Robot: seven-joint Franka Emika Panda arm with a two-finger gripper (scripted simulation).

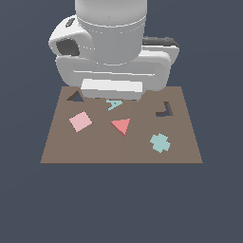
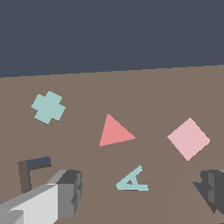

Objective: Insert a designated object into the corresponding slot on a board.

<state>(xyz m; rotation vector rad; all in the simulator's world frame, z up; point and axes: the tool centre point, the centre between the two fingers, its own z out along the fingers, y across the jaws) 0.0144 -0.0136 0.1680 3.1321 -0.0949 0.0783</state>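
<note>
We see the hand (image 2: 138, 192) open and empty over the board (image 1: 185, 147); the red triangle (image 1: 121, 126) lies ungrasped; next, apparently, descend and grip it.

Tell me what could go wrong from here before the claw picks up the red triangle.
The claw is open over the teal letter-A piece, not the red triangle, so descending now could grab or knock the wrong shape. The pink square lies between the triangle and the triangular slot, so a low carry might bump it. The arm partly hides that slot in the exterior view, which makes alignment harder to judge.
</note>
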